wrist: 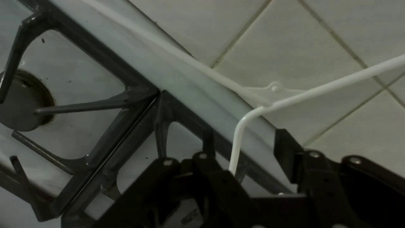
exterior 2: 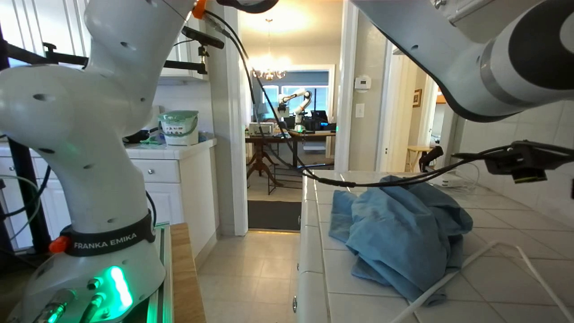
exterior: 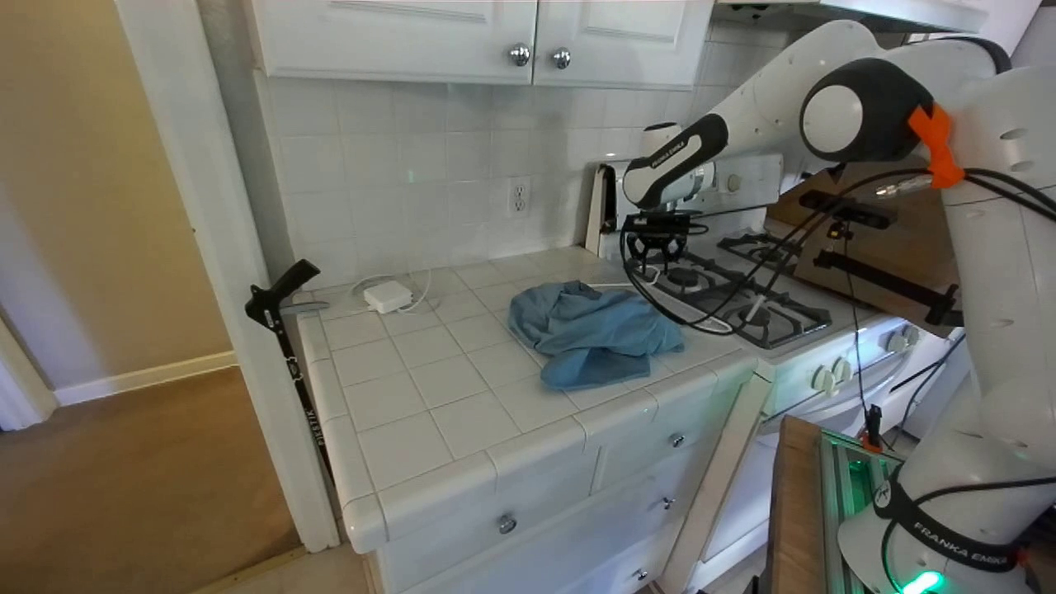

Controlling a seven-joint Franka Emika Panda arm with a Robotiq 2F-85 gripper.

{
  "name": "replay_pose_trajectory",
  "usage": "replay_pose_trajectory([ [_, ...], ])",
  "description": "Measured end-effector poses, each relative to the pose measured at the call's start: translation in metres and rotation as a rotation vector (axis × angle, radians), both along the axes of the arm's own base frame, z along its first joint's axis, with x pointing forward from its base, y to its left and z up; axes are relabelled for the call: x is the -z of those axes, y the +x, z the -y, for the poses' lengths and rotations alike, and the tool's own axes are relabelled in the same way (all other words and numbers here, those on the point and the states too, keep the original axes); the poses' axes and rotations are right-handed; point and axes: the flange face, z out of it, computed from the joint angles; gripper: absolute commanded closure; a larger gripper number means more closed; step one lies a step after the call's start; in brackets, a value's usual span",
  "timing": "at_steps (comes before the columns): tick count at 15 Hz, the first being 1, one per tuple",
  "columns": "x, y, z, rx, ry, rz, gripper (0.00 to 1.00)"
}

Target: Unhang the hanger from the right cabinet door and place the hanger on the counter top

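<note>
The thin white hanger (wrist: 316, 92) lies with its neck at the stove's edge, one arm over the white tiled counter top (exterior: 450, 379) and its hook over the black grate. It also shows in both exterior views (exterior: 610, 285) (exterior 2: 495, 244); the blue cloth covers part of it. My gripper (wrist: 245, 142) is open above the hook, which shows between the spread fingers in the wrist view; no finger visibly touches it. In an exterior view the gripper (exterior: 657, 246) hangs over the counter-stove border. The right cabinet door (exterior: 627, 37) is shut with nothing hanging on it.
A crumpled blue cloth (exterior: 590, 330) lies on the counter. The stove with black grates (exterior: 763, 318) adjoins it. A white box with a cord (exterior: 388, 296) sits at the back left, and a black stick (exterior: 293, 355) leans on the counter's left end. Black cables (exterior: 726, 322) loop from the arm.
</note>
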Motion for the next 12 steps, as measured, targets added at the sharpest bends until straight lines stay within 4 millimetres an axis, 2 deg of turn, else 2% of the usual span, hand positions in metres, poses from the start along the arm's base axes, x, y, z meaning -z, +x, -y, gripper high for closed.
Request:
replay_pose_trajectory([
  [2, -0.008, 0.005, -0.002, -0.022, -0.023, -0.006, 0.03],
  [3, -0.014, 0.007, -0.003, -0.034, -0.036, -0.007, 0.0],
  [7, -0.06, 0.012, -0.015, -0.101, -0.116, 0.051, 0.0],
  [10, -0.065, -0.004, -0.027, -0.159, -0.124, 0.103, 0.0],
  [12, -0.058, -0.02, -0.033, -0.194, -0.117, 0.12, 0.0],
])
